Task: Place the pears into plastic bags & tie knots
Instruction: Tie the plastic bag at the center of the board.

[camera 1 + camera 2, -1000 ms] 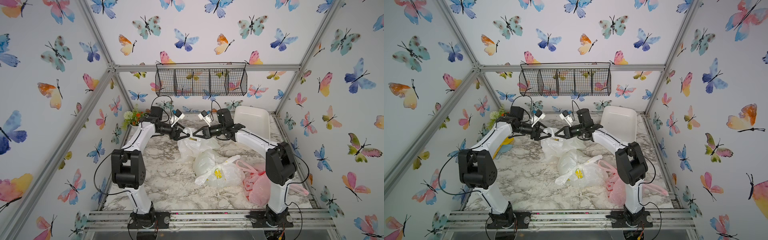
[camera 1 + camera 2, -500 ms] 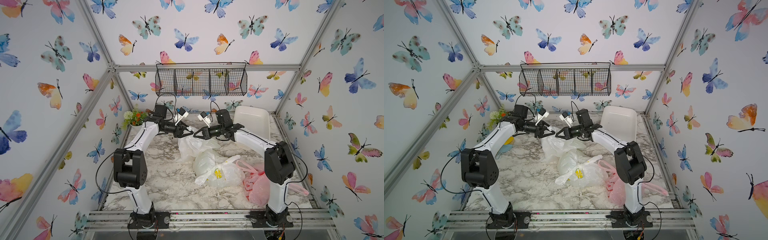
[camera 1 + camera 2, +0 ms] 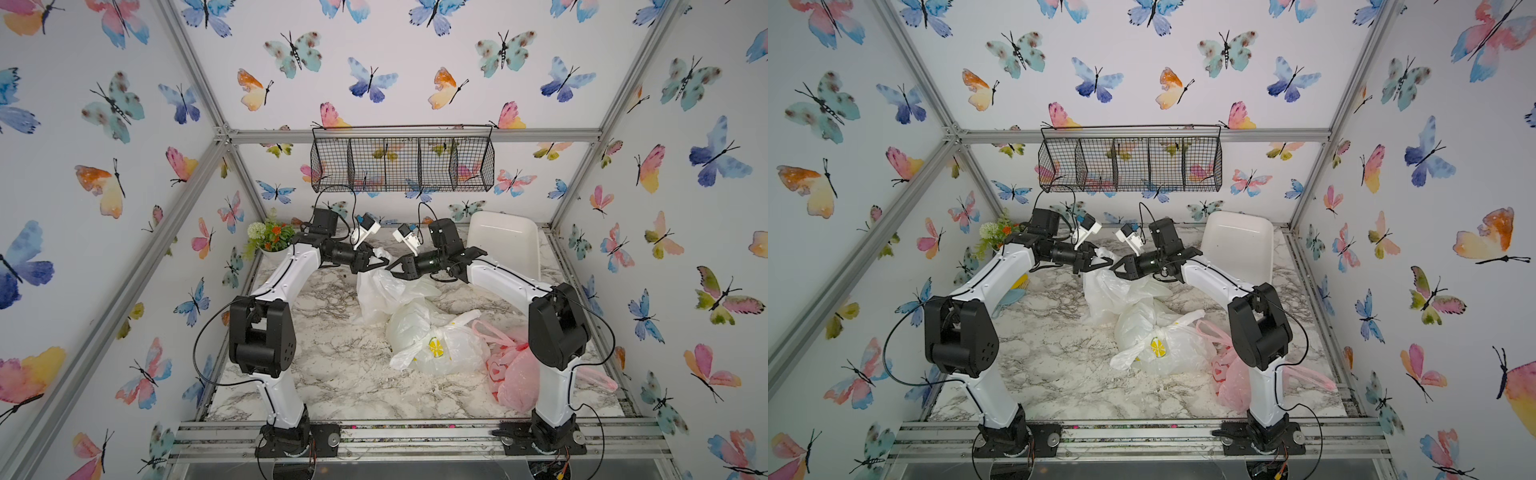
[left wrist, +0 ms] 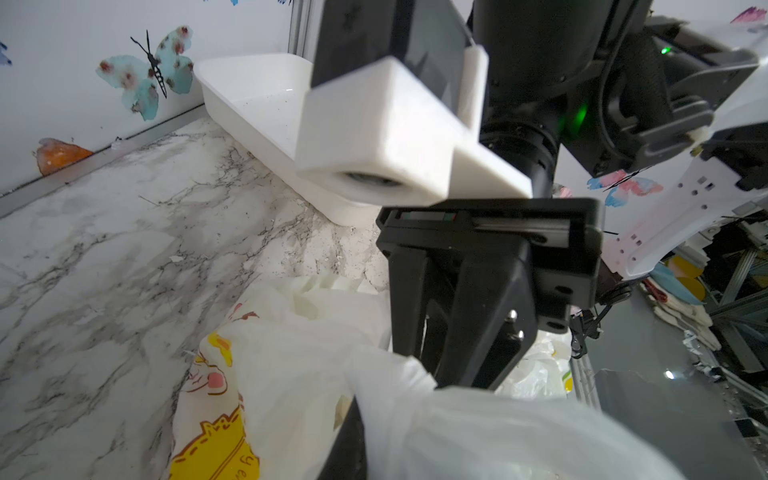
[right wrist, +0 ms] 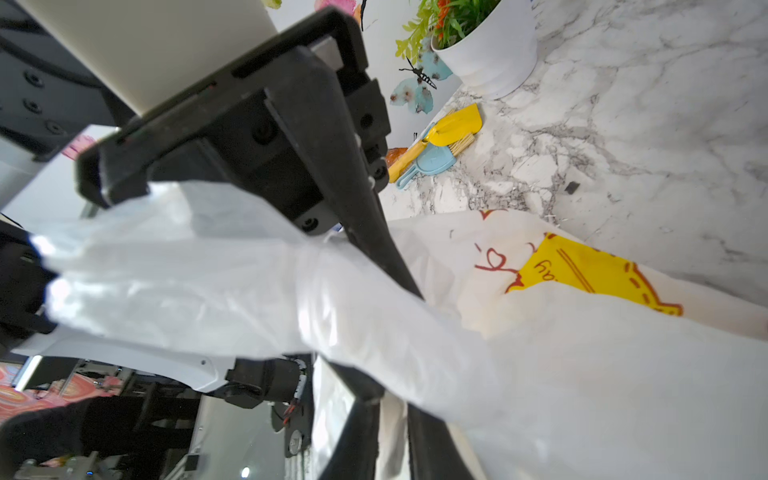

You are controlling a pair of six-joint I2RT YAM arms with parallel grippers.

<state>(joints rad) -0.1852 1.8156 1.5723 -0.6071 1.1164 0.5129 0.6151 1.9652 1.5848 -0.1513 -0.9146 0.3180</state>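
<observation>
The white plastic bag with cartoon doodles (image 3: 382,291) (image 3: 1113,293) stands at the back middle of the marble table. Both grippers meet tip to tip just above it. My left gripper (image 3: 385,262) is shut on a twisted handle strip (image 5: 187,266) of this bag. My right gripper (image 5: 395,440) has its fingers (image 5: 357,440) slightly parted, open, with white plastic lying loosely in the gap. The lemon-print bag (image 3: 436,345) and the pink bag (image 3: 515,378) lie bulging nearer the front right. The pears are hidden, and I cannot make out any knots.
A white tray (image 3: 507,245) lies flat at the back right. A potted plant (image 3: 270,241) stands at the back left, with a yellow brush (image 5: 449,129) and blue dustpan (image 5: 432,160) near it. A wire basket (image 3: 403,162) hangs on the back wall.
My left arm has edged a little to the right and its jaws have closed on the bag's handle strip. The right jaws, shut before, have parted a little.
</observation>
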